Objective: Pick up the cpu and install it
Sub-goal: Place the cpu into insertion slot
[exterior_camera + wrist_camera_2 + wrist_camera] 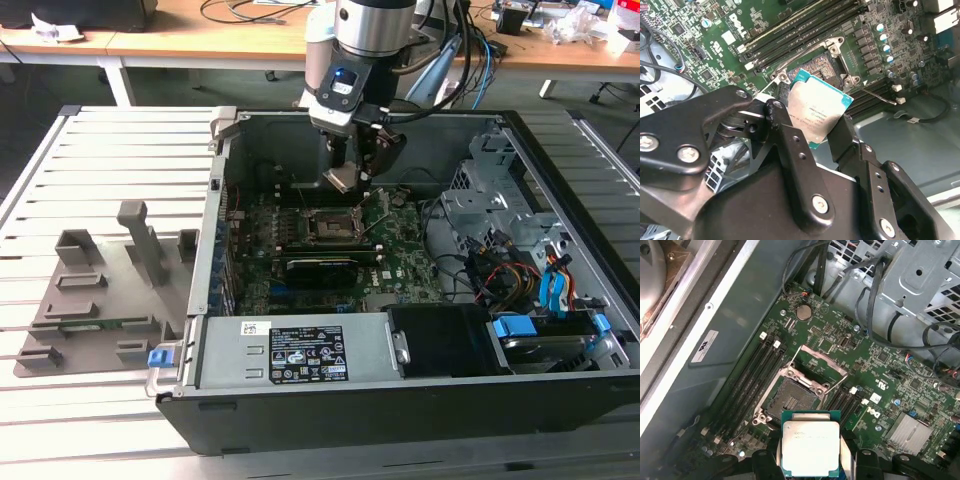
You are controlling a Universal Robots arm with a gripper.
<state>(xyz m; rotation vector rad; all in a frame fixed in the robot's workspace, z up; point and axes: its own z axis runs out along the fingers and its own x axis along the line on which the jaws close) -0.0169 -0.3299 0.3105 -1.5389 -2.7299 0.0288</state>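
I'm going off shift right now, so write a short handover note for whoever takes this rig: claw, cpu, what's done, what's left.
Claw: shut on the cpu, gripping it by its edges with the metal top towards the wrist cameras.
Position: the cpu is held in the air inside the open computer case, above the motherboard. It is close to the socket but not touching it.
Socket: uncovered, with nothing in it.
Done: the pick-up.
Left: the cpu is not yet seated in the socket.
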